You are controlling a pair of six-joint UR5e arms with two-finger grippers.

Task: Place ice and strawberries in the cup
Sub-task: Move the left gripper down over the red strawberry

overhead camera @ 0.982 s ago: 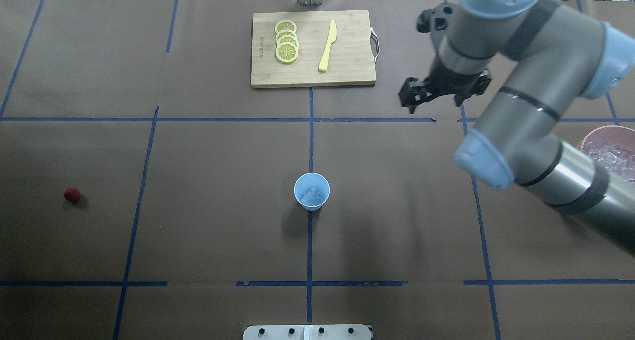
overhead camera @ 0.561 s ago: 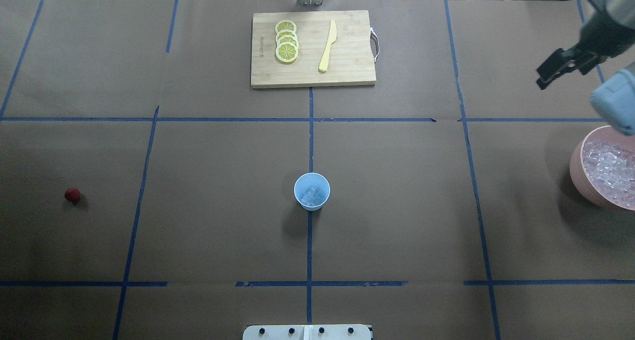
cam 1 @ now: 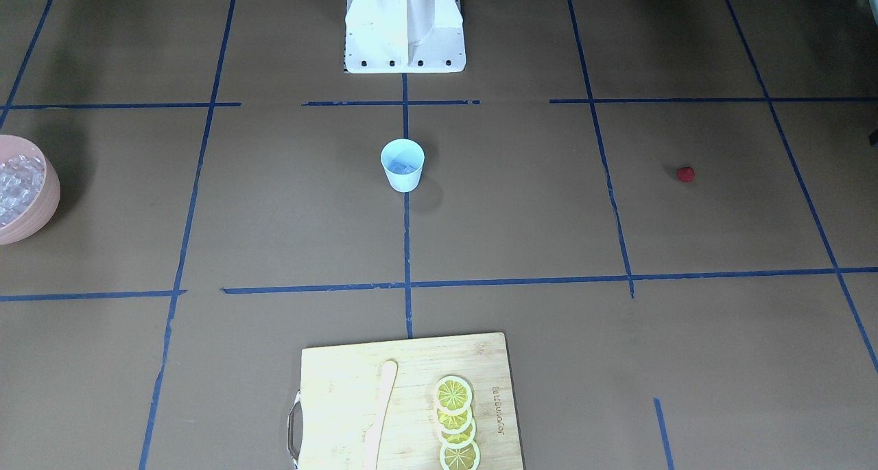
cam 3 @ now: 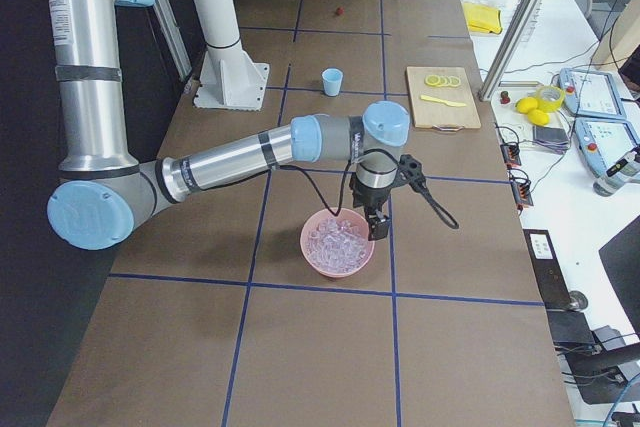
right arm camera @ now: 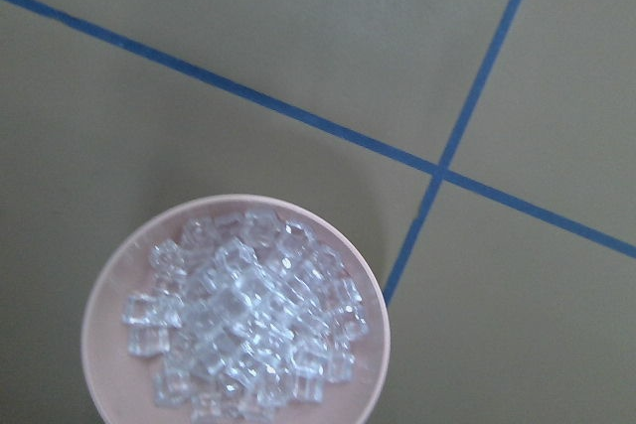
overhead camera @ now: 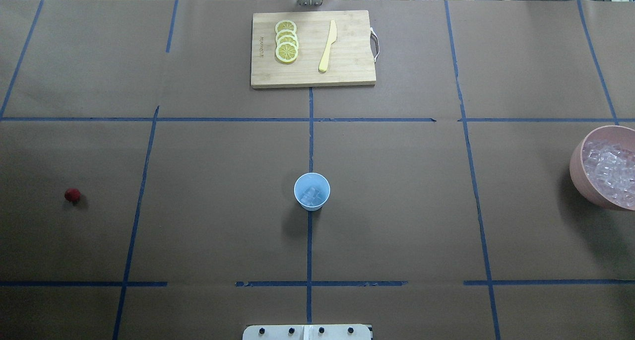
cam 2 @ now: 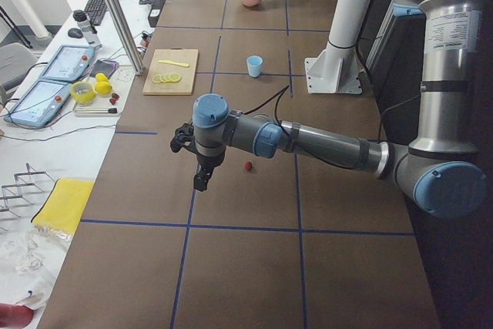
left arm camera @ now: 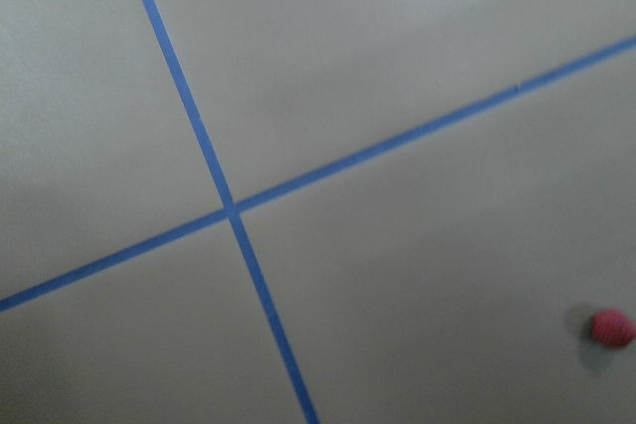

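The light-blue cup (overhead camera: 311, 191) stands upright at the table's middle with a few clear ice cubes (overhead camera: 311, 196) inside; it also shows in the front view (cam 1: 402, 166). A heap of ice (overhead camera: 609, 169) fills the pink bowl (overhead camera: 575, 166) at the right edge. The dark-red strawberry (overhead camera: 72, 195) lies alone at the left. My left gripper (cam 2: 200, 182) shows only in the exterior left view, hanging above the table beside the strawberry (cam 2: 248, 166). My right gripper (cam 3: 376, 229) shows only in the exterior right view, over the bowl's rim. I cannot tell whether either is open or shut.
A wooden cutting board (overhead camera: 347, 72) with lemon slices (overhead camera: 286, 42) and a yellow knife (overhead camera: 327, 47) lies at the far middle. The robot's white base (cam 1: 405, 31) stands at the near edge. Blue tape lines cross the brown table cover.
My right arm has swung right and out of the overhead view, uncovering the pink bowl of ice. The cup, strawberry and board have not moved.
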